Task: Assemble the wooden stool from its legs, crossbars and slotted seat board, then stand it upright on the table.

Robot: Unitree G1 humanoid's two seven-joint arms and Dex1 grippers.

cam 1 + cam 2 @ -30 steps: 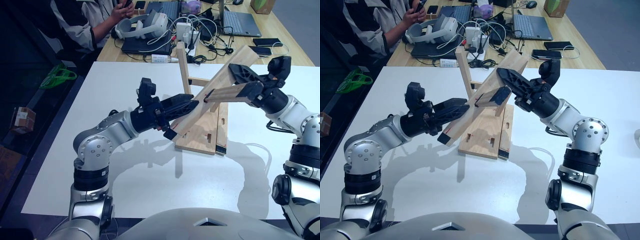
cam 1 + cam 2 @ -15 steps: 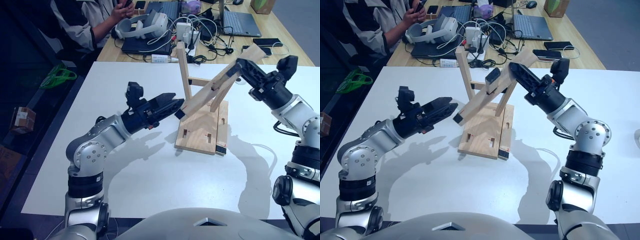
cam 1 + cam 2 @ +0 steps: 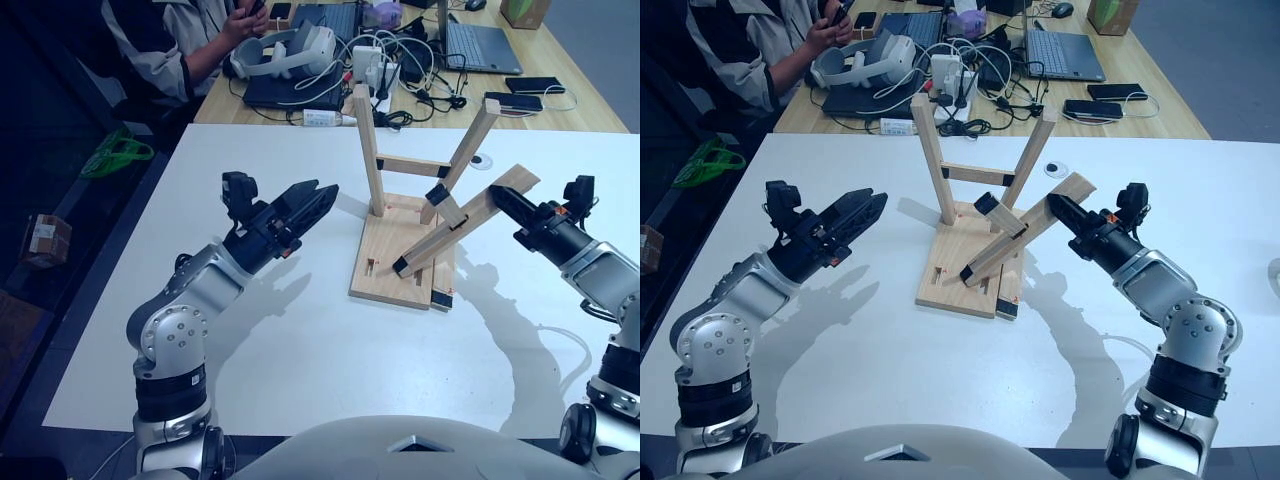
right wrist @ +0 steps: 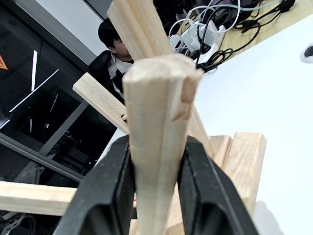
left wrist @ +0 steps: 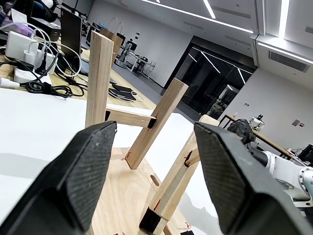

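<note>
Right wrist view, right pincer (image 4: 156, 147) clenched on leg (image 4: 159, 107), left pincer (image 3: 308, 197) released, apart from stool (image 3: 388, 255)

Left arm (image 3: 205, 290): elbow bent, forearm raised, pointing inward.
Left gripper (image 3: 318, 207): fingers spread wide, holding nothing.
Right arm (image 3: 590, 270): forearm angled forward and inward.
Right gripper (image 3: 500, 200): fingers clamped on the upper end of a leg (image 3: 450, 228).

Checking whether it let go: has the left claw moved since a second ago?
Yes. The left claw has drawn back leftward, away from the seat board, and is open.
</note>
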